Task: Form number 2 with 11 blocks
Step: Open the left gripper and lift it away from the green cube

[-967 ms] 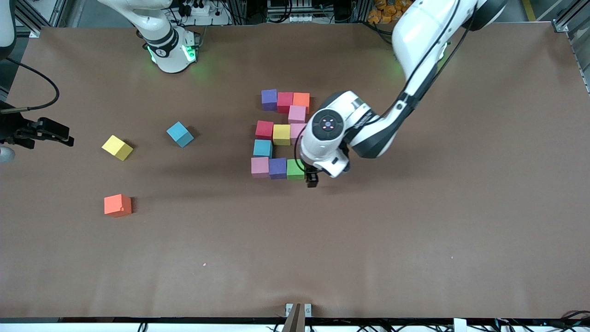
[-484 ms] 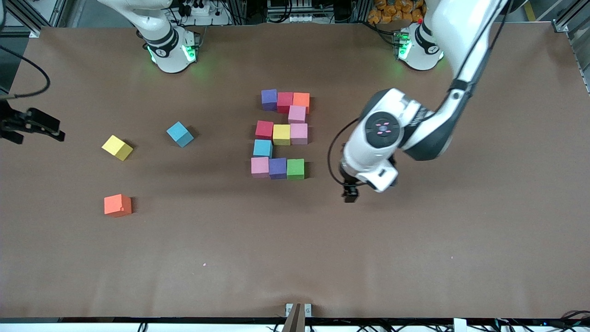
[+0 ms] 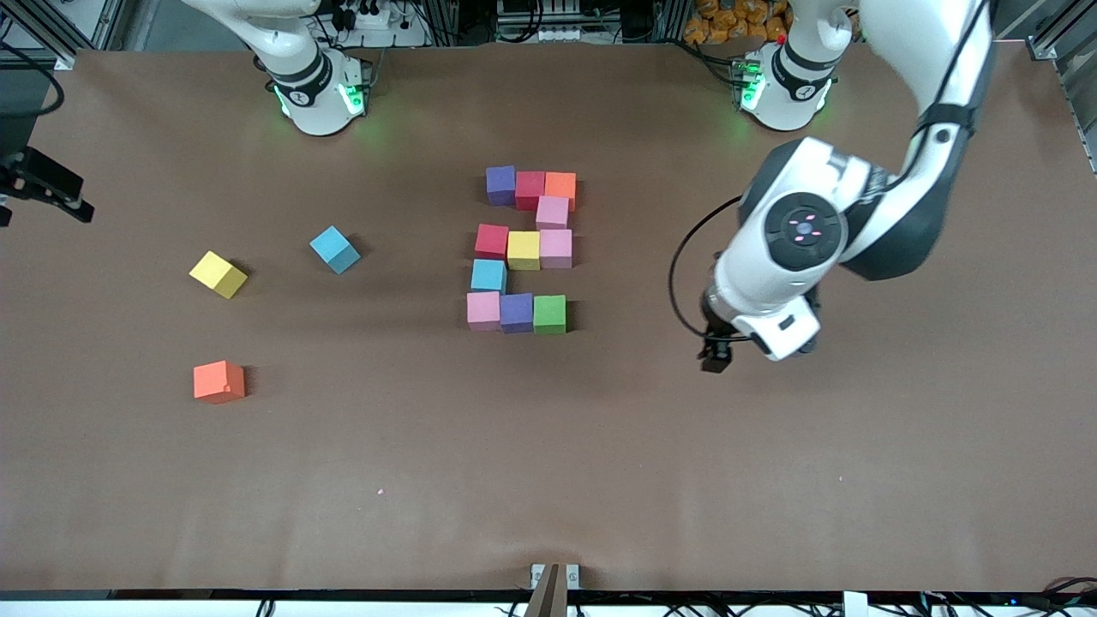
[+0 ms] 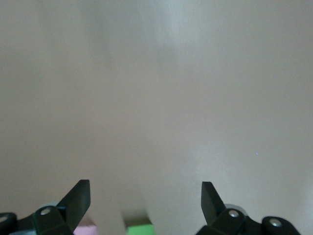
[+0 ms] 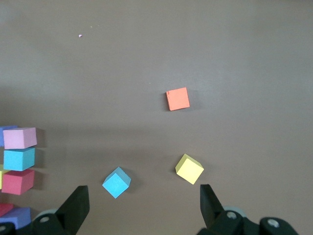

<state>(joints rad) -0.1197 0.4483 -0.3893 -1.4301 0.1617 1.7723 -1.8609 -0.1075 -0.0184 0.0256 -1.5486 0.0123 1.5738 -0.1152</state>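
My left wrist view is a blur of bare table (image 4: pixel 156 88), and the green block (image 4: pixel 139 229) and a pink block (image 4: pixel 85 230) beside it are cut off at the frame edge. In my right wrist view the number 2 (image 5: pixel 18 166) is cropped, only some blocks showing.
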